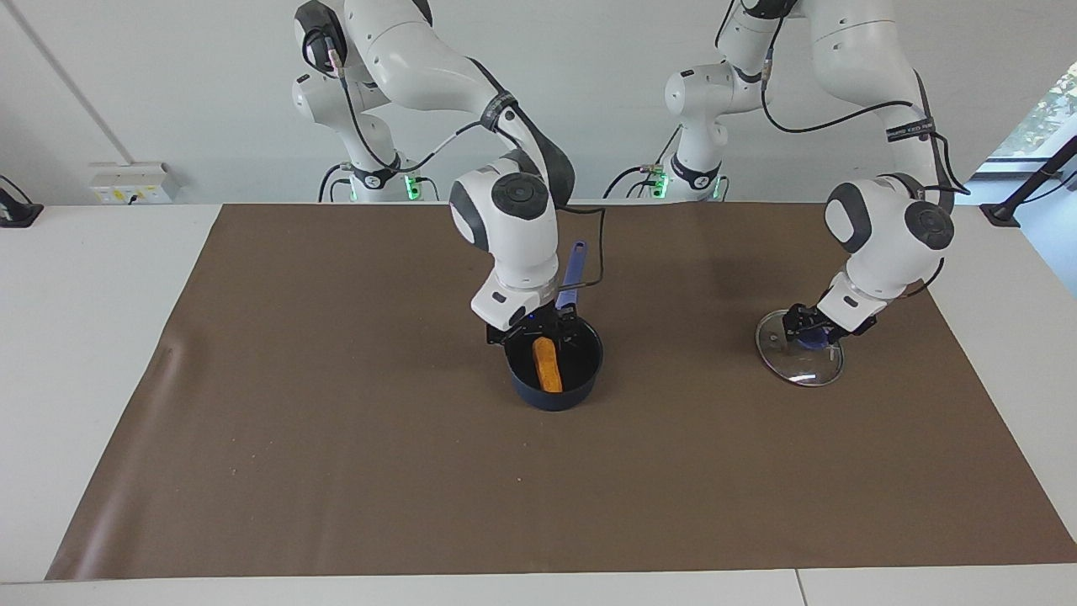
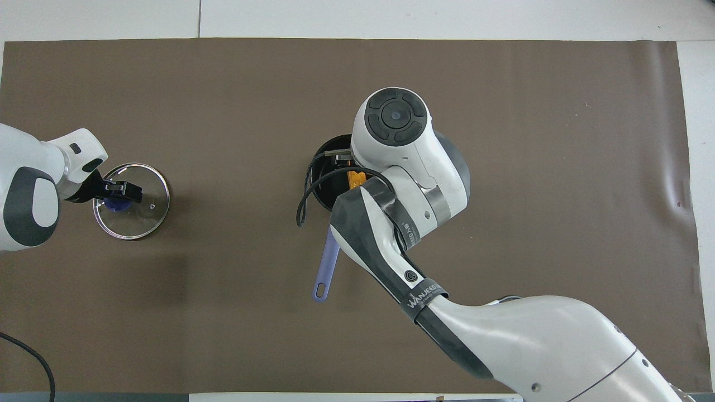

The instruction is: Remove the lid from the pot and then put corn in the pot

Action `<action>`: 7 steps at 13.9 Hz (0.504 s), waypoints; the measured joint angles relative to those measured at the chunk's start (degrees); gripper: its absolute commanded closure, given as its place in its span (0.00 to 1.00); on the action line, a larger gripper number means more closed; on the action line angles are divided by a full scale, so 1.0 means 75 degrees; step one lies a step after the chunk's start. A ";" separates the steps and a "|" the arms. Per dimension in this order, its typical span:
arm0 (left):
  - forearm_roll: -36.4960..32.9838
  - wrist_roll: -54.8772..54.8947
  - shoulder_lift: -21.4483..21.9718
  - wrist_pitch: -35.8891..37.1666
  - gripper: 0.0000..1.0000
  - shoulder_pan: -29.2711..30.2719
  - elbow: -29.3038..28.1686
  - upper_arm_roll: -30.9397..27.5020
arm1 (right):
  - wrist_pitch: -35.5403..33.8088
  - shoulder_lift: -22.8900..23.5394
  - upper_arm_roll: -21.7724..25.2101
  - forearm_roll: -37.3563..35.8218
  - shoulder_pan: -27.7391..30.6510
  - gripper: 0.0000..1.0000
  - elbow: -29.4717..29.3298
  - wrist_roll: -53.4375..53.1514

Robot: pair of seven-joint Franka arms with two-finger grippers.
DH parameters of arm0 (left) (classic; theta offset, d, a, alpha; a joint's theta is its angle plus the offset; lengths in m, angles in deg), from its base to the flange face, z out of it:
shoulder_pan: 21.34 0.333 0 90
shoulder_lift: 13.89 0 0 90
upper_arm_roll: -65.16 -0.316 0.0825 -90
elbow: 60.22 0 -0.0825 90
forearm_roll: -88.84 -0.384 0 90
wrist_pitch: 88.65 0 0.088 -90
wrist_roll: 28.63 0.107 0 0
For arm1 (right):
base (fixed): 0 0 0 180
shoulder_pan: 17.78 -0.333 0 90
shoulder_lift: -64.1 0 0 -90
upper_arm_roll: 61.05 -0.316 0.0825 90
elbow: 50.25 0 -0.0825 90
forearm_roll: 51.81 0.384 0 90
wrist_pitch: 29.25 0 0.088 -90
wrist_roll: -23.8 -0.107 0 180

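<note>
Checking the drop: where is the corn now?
The corn lies inside the pot at the mat's middle, just under the right pincer.

Overhead view. Pot [image 2: 327, 187] near middle of brown mat [image 2: 503, 84] on desk [image 2: 391, 17], largely covered by right arm; handle points toward robots. Corn [image 2: 355, 178] partly visible inside pot. Right end effector [image 2: 342, 156] over pot mouth. Lid [image 2: 132, 201] flat toward left arm's end; left end effector [image 2: 120, 190] at its knob.
</note>
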 measured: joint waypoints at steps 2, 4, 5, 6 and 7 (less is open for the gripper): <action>0.0000 0.0155 0.0010 0.0086 0.00 -0.0020 0.0202 0.0050 | -0.0820 -0.0403 0.0025 -0.0182 0.0423 0.00 -0.0060 0.0568; 0.0000 0.0179 0.0037 0.0710 0.00 -0.0193 0.0820 0.0120 | -0.1736 -0.1043 0.0043 -0.0197 0.1145 0.00 -0.0062 0.1477; 0.0000 0.0178 0.0059 0.1146 0.00 -0.0326 0.1212 0.0131 | -0.2200 -0.1376 0.0048 -0.0199 0.1528 0.00 -0.0057 0.1867; 0.0000 0.0173 0.0090 0.1606 0.00 -0.0440 0.1604 0.0134 | -0.2668 -0.1685 0.0051 -0.0199 0.1896 0.00 -0.0053 0.2257; 0.0000 0.0145 0.0127 0.2023 0.00 -0.0527 0.1953 0.0138 | -0.3044 -0.1946 0.0054 -0.0199 0.2231 0.00 -0.0041 0.2626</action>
